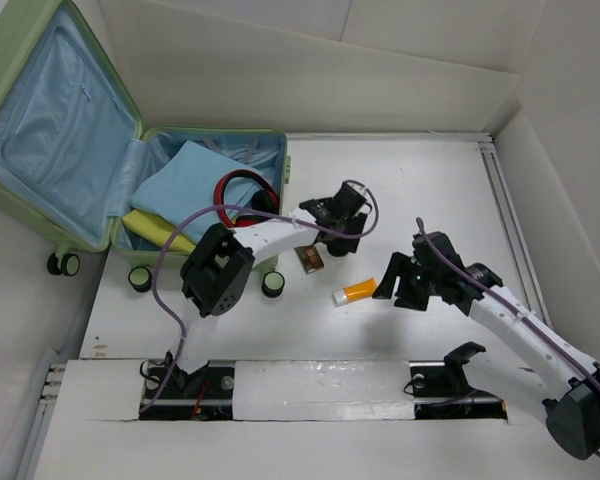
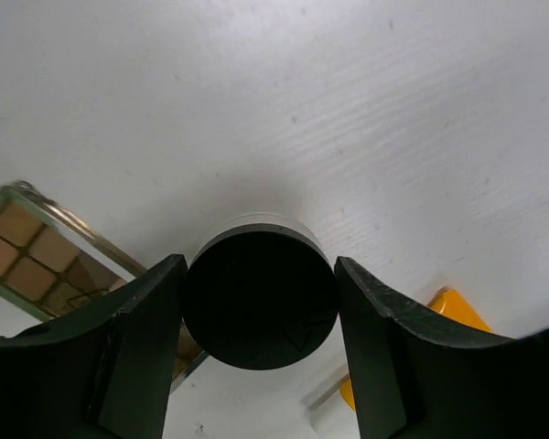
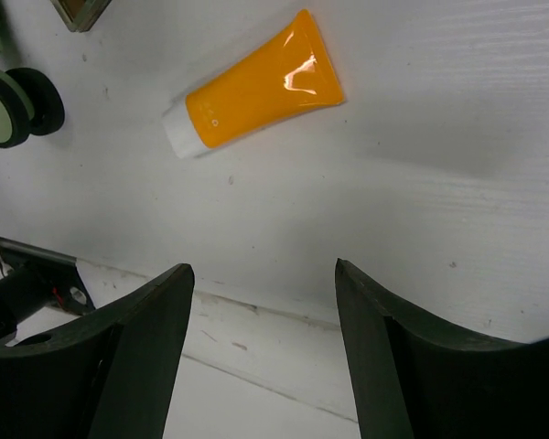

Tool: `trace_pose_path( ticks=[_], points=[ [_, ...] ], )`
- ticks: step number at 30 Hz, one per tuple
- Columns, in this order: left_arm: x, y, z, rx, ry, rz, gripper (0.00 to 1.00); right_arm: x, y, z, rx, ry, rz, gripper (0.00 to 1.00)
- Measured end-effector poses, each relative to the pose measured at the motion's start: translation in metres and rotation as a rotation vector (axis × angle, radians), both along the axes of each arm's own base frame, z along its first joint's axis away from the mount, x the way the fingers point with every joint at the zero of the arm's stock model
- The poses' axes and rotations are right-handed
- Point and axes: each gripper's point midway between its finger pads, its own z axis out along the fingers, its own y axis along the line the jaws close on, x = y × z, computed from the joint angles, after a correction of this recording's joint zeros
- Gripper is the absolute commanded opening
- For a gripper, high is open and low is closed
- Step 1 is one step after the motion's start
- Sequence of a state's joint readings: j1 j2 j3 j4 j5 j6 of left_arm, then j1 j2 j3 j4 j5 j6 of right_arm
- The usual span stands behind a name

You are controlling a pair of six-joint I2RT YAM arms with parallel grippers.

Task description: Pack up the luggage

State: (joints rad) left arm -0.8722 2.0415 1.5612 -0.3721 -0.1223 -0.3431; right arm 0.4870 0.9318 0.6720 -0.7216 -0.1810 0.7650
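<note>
The luggage (image 1: 40, 120), a pale green hard-shell suitcase with blue lining, lies open at the far left. In it are a blue cloth (image 1: 185, 185), a yellow cloth (image 1: 155, 228) and red-and-black headphones (image 1: 242, 190). My left gripper (image 2: 261, 302) points down on the table right of the suitcase. Its fingers press both sides of a round black-lidded jar (image 2: 261, 297). My right gripper (image 3: 263, 274) hangs open and empty over the table, just right of an orange tube (image 3: 256, 87) with a white cap. In the top view the jar is partly hidden under the left gripper (image 1: 342, 215).
A small eyeshadow palette (image 1: 310, 259) lies between the suitcase and the orange tube (image 1: 355, 291); it also shows beside the jar (image 2: 37, 261). Suitcase wheels (image 1: 273, 284) stick out over the table near it. White walls close in the back and right sides.
</note>
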Motion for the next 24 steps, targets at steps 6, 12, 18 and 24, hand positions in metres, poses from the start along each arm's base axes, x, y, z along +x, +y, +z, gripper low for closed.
trace_pose_path(
  ticks=[6, 12, 18, 24],
  points=[
    [0.063, 0.029, 0.106, -0.173, -0.117, 0.133, 0.27, 0.001, 0.009, -0.004, -0.001, 0.008, 0.020, 0.69],
    [0.125, 0.149, 0.225, -0.316, -0.330, 0.409, 0.34, 0.005, 0.019, -0.007, -0.012, 0.017, 0.051, 0.69],
    [0.164, 0.346, 0.214, -0.320, -0.371, 0.859, 0.43, 0.013, 0.034, -0.009, -0.025, 0.010, 0.106, 0.69],
    [0.168, 0.437, 0.139, -0.235, -0.225, 1.106, 0.91, 0.019, 0.046, -0.003, -0.028, -0.009, 0.153, 0.69]
  ],
)
